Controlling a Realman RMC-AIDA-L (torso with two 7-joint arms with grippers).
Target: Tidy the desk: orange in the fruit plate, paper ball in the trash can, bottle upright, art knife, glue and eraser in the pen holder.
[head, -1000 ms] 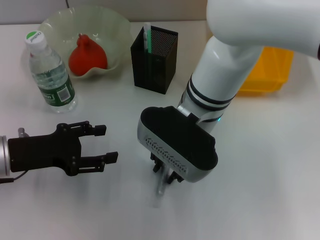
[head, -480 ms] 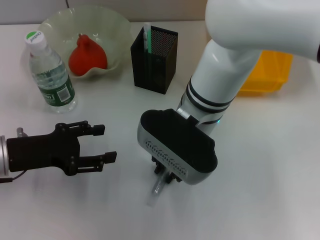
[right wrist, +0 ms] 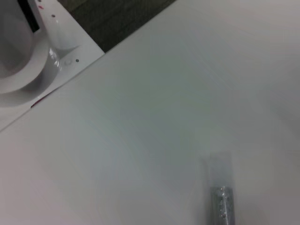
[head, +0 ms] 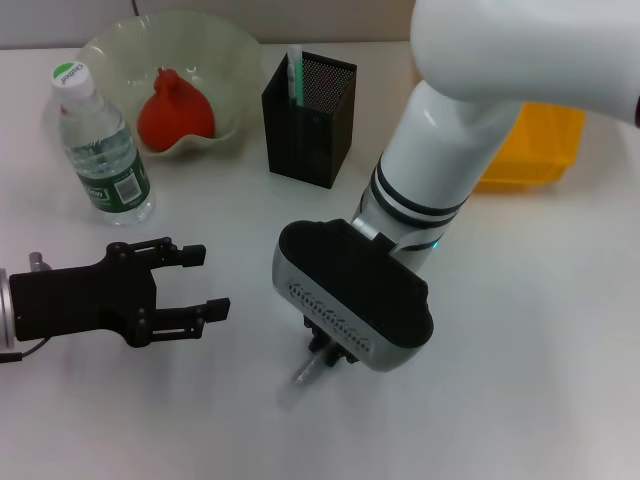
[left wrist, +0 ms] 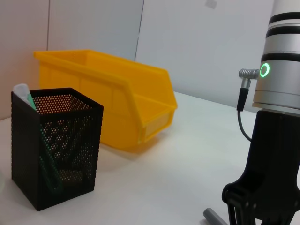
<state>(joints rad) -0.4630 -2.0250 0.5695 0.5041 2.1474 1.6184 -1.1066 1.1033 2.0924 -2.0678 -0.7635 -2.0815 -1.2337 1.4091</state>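
Art knife [head: 303, 373], slim and silvery, pokes out below your right tool [head: 328, 350] near the tabletop's [head: 520, 350] front edge; that tool looks clenched on it. Left tool [head: 200, 283] hovers released toward the left edge. Left wrist view: pen holder [left wrist: 56, 145] stands beside the yellow bin [left wrist: 112, 103], the knife's grey end [left wrist: 213, 218] showing low. Right wrist view: knife tip [right wrist: 221, 206] over bare tabletop. Lift it clear, tip down, before crossing toward the holder.
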